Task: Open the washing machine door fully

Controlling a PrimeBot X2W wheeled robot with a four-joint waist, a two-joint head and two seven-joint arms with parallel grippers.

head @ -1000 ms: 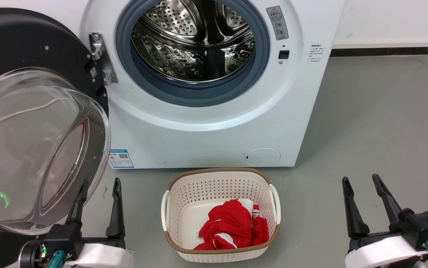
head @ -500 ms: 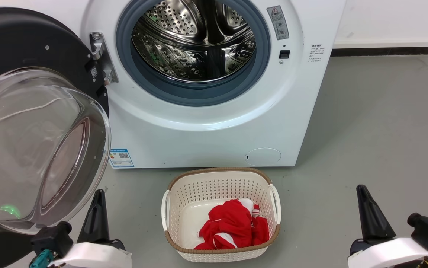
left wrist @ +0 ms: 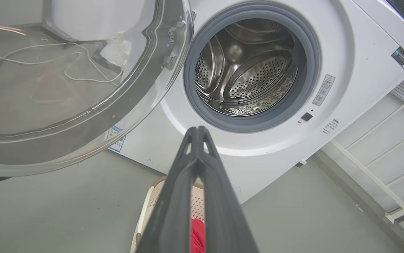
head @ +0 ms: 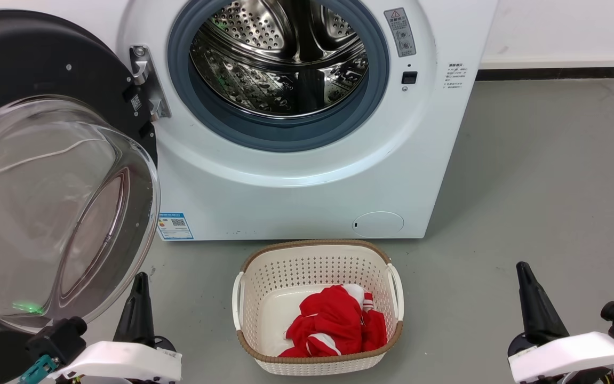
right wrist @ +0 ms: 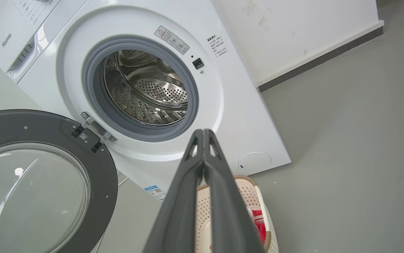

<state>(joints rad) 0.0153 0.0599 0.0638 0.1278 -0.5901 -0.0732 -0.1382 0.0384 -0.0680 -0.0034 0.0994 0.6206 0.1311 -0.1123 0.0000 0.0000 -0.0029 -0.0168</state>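
Standing open, washing machine door (head: 56,176) near left gripper (head: 139,280), fingers closed, empty

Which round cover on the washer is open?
The large glossy black door with the clear glass bowl, swung out left; the small round white flap sits shut.

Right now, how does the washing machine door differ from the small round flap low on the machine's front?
The washing machine door is large; the flap is small. The door has a black rim and a bulging clear glass centre; the flap is plain white. The door stands swung open on its hinge; the flap lies shut and flush. Both are round.
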